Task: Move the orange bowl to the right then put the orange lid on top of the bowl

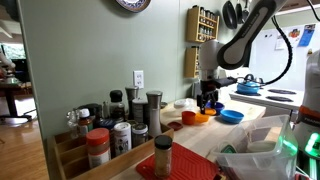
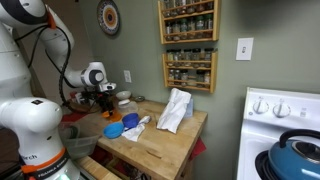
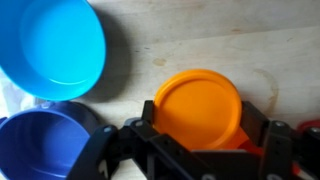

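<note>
Orange bowl [image 3: 197, 100]: held above the wooden counter [image 3: 200, 35], lower centre of the wrist view, between the two dark fingers [image 3: 150, 125] of the gripper [image 3: 200, 118]. Its top face reads flat w/ a raised ring at the edge; whether a separate disc lies on it cannot be told. Fingers are spread to approx. bowl width, one at each side of the rim. The claw is grasping the bowl. Light blue bowl [image 3: 55, 45]: upper part of the wrist view, apart from the orange one. Dark blue bowl [image 3: 40, 145]: below it, just beside the nearer finger. Red-orange cup [image 3: 310, 135]: sliver at the frame edge, opposite side. In both exterior views the arm [image 1: 250, 30] bends down w/ the gripper low over the bowl. In an exterior view: white cloth [image 2: 175, 110] on the counter, close to the blue bowls; spice racks [image 2: 188, 40] on the wall; stove [image 2: 285, 110] w/ blue kettle [image 2: 298, 155] beside the counter.
</note>
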